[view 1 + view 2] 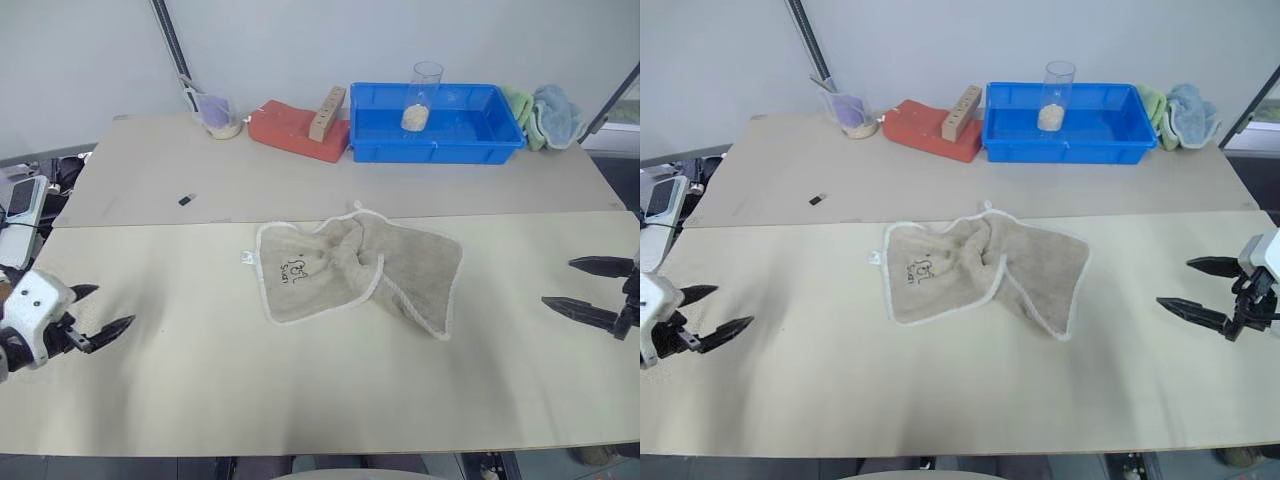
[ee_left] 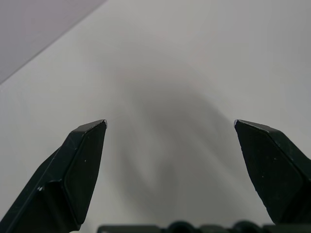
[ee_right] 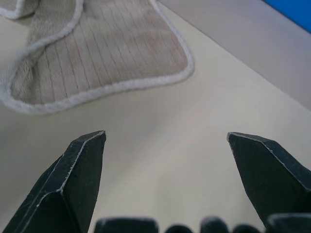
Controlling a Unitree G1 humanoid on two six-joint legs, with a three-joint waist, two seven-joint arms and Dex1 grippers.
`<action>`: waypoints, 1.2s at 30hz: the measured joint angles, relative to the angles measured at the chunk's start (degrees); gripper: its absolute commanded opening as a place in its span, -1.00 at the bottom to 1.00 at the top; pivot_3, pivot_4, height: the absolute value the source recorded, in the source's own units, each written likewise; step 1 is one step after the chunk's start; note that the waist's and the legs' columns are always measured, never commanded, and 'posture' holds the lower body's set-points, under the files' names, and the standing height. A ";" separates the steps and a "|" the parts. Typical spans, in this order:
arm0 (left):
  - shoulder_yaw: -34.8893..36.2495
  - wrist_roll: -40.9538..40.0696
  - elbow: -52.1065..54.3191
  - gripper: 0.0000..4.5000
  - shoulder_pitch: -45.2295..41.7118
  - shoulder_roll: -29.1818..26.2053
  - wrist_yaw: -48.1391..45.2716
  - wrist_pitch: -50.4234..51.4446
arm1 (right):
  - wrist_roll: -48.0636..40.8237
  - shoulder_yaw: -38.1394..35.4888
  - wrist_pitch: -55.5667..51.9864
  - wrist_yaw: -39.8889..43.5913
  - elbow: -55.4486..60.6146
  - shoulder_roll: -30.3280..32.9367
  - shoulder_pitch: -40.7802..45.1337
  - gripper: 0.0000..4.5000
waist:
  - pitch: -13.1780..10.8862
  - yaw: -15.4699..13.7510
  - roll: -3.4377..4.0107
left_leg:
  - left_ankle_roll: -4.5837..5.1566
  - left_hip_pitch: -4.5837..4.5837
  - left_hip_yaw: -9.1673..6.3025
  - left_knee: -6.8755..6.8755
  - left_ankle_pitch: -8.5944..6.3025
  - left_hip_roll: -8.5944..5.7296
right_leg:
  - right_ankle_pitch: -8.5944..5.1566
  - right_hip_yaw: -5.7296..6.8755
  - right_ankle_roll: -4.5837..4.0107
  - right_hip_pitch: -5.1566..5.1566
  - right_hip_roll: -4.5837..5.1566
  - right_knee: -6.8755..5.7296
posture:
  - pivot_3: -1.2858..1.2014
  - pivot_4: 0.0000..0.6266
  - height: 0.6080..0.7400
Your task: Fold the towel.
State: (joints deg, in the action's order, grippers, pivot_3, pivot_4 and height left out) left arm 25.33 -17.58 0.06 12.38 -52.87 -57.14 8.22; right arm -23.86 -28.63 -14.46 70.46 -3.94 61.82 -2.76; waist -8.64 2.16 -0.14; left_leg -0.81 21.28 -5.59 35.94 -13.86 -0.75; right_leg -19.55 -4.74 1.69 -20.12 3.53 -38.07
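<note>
Left gripper (image 1: 101,312) at left table edge, fingers spread wide, empty, hovering over bare tabletop (image 1: 300,390). Towel (image 1: 355,270) mid-table, crumpled, logo corner flat and face-up on its left part, right part bunched and twisted over. Well apart from both grippers. Right gripper (image 1: 568,284) at right edge, fingers spread wide, empty, pointing toward towel. Blue bin (image 1: 435,125) at back.

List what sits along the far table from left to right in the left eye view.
Small black object → plastic cup → red block → wooden block → blue tray → green cloth → light blue cloth.
</note>
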 measured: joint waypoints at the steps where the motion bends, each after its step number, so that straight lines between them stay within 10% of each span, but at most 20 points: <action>1: -2.30 0.64 1.60 1.00 -0.69 0.46 -0.12 -0.39 | -0.27 0.37 -0.48 -0.18 1.43 -0.58 0.17 0.96 | 0.00 -0.18 0.00 | 0.00 0.02 0.02 0.02 0.00 0.00 | 0.00 0.01 0.00 0.01 -0.01 0.00 | 0.03 -0.52 1.00; 22: -36.41 13.26 3.15 1.00 -27.72 10.50 -4.70 -9.04 | -24.90 3.50 -28.50 -11.85 41.96 -0.36 1.69 0.96 | 0.00 -1.43 -0.01 | 0.03 0.43 -0.11 0.43 0.01 -0.25 | 0.00 0.53 0.00 -0.03 -0.07 -0.04 | 0.03 -0.52 1.00; 32: -40.32 17.89 1.25 -0.95 -27.98 12.78 -3.59 -11.88 | -25.80 2.38 -31.10 -14.38 43.69 -0.60 -2.72 1.00 | 0.01 -1.39 0.01 | 0.03 0.46 -0.22 0.52 0.01 -0.25 | 0.00 0.64 0.00 -0.01 -0.10 -0.13 | 0.03 -0.52 1.00; 36: -40.33 17.84 1.59 -0.99 -27.65 12.78 -3.40 -11.35 | -21.91 4.28 -30.13 -14.59 43.05 0.13 -2.90 1.00 | 0.02 -1.32 0.01 | 0.03 0.46 -0.22 0.56 0.01 -0.26 | 0.00 0.64 0.00 0.00 -0.09 -0.13 | 0.03 -0.52 1.00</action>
State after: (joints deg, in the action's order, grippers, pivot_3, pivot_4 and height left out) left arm -15.00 0.26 1.65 -15.27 -40.09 -60.54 -3.13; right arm -45.78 -24.35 -44.59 55.87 39.11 61.95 -5.66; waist -8.62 0.84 -0.13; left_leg -0.78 21.74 -5.80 36.50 -13.85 -1.00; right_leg -19.54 -4.10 1.69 -20.12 3.44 -38.20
